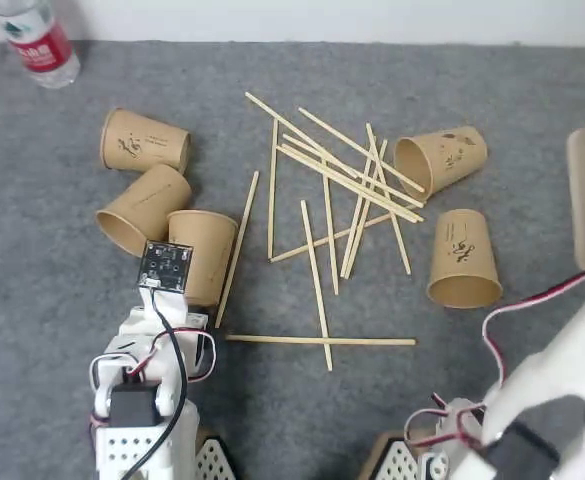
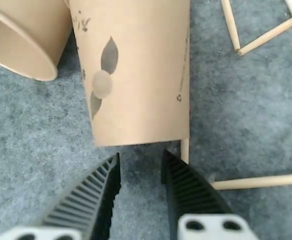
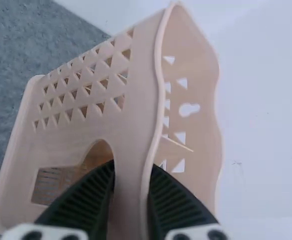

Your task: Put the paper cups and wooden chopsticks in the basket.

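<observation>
L gripper (image 2: 140, 167) parted, cup (image 2: 136, 70) lying just ahead, R gripper (image 3: 131, 172) prob. clamping basket (image 3: 86, 95)

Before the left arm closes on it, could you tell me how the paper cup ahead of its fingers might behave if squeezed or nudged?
The paper cup lies on its side and tapers, so a nudge would probably roll it in a curve. Its paper wall likely dents under a hard squeeze. Being paper, it is probably light and easily shoved.

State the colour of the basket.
The basket is pale peach, with triangular cut-outs; clearest in the right wrist view.
</observation>
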